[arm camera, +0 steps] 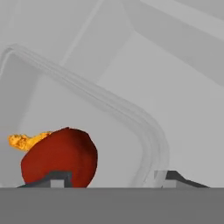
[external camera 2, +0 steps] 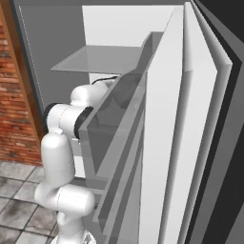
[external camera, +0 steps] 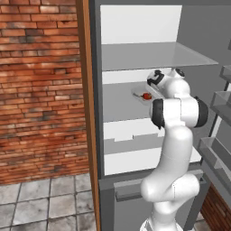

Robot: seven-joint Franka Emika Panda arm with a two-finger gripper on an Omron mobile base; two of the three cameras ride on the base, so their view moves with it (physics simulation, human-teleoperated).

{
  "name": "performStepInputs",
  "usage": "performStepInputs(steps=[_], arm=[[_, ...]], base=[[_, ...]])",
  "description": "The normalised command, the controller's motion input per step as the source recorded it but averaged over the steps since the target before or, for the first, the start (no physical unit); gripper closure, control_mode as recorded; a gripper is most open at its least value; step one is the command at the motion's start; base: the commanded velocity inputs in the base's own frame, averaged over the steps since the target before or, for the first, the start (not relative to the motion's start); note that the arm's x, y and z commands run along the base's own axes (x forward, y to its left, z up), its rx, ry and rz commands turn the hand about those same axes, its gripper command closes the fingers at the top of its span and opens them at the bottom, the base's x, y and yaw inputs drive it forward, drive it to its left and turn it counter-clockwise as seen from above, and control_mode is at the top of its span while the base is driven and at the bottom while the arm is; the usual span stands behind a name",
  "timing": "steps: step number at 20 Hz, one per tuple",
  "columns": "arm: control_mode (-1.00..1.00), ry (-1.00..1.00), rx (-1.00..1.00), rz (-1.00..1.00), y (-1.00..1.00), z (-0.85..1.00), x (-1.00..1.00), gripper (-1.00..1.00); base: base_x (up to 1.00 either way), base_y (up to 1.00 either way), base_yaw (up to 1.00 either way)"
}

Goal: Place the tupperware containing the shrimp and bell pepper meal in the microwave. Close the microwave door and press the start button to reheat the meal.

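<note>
A: Right, left to right in the hand cam: shrimp (arm camera: 26, 141) poking out orange behind the bell pepper (arm camera: 59, 156), then the tupperware (arm camera: 148, 131) rim curving down on the right. One fingertip sits in front of the pepper, the other just at the rim's corner.

B: So where's the tray itself?

A: On the middle fridge shelf (external camera: 122, 97), per the left base cam; tupperware (external camera: 143, 96) is just ahead of the gripper (external camera: 155, 80). We're reaching in w/ the arm.

B: Fingers closed on anything?

A: We can't tell. Tips stand apart, straddling pepper and rim, but whether they're pinching isn't clear.

B: How do we think it handles?

A: Prob. light, thin plastic, a bit flexy, smooth so slippery. Food's loose inside, so the pepper rolls if we tilt. We'd take the raised rim at the near wall, not the pepper, and keep it level coming out.

B: Risk?

A: Rim slipping or tray tipping, imo.
</note>
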Motion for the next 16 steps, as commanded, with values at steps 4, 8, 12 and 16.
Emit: performStepInputs(steps=[4, 8, 12, 16], arm=[[-1.00, 0.09, -0.02, 0.00, 0.04, -0.31, 0.00, 1.00], [-1.00, 0.00, 0.00, 0.00, 0.00, -0.02, 0.00, 1.00], [-1.00, 0.00, 0.00, -0.02, 0.00, -0.03, -0.15, 1.00], [-1.00, -0.09, 0.00, -0.05, 0.00, -0.22, -0.66, 1.00]], base=[[0.00, 0.00, 0.00], [0.00, 0.00, 0.00], [0.00, 0.00, 0.00], [0.00, 0.00, 0.00]])
